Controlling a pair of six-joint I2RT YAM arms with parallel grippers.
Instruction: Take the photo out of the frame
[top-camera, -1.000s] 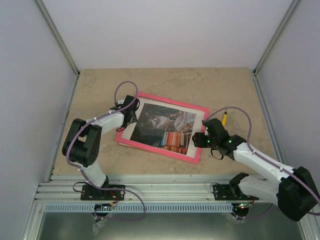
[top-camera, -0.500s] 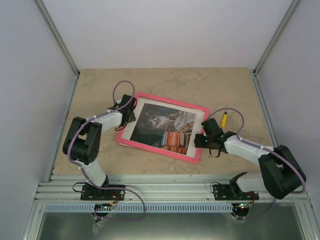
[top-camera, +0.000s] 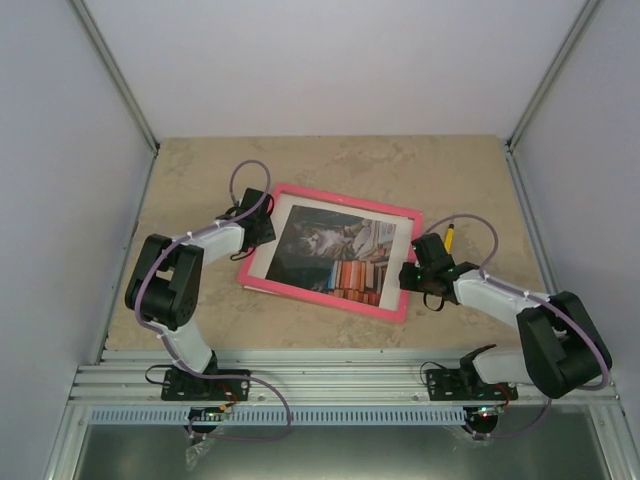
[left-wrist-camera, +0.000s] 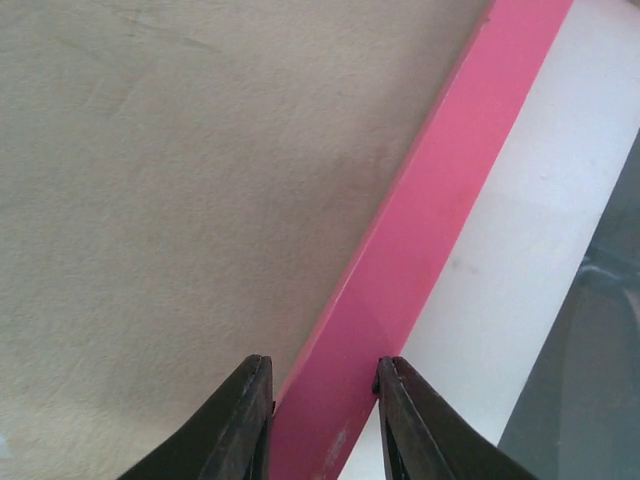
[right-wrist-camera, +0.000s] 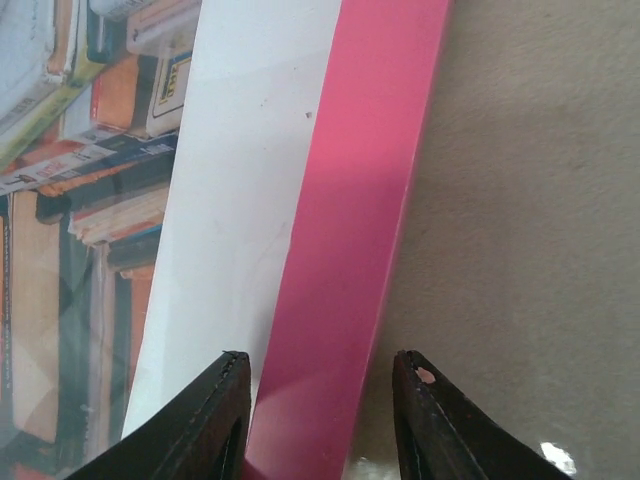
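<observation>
the table (top-camera: 330, 160) carries everything, lying flat under both claws. on it the frame (top-camera: 345, 199) lies face up and slightly askew, spanning the gap between the two claws, so that each arm can reach one short side without crossing the other. the photo (top-camera: 335, 250) sits inside the frame behind its white border, inward of each claw, not yet taken out.

the left gripper (left-wrist-camera: 322, 375) has come down on the frame's left rail. the pink strip fills the narrow space between its two fingers, bare table is on the outer side of the claw and white border on the inner side. it looks pinched onto the rail, likely to pin that end.

the right gripper (right-wrist-camera: 320, 370) straddles the opposite rail with its jaws only partly closed. a sliver of table shows between the rail and the outer finger, so i judge it not gripping yet. white border and the printed books lie just inside its inner finger.

a small yellow pen (top-camera: 450, 238) lies on the table just beyond the right claw, apart from the frame.
</observation>
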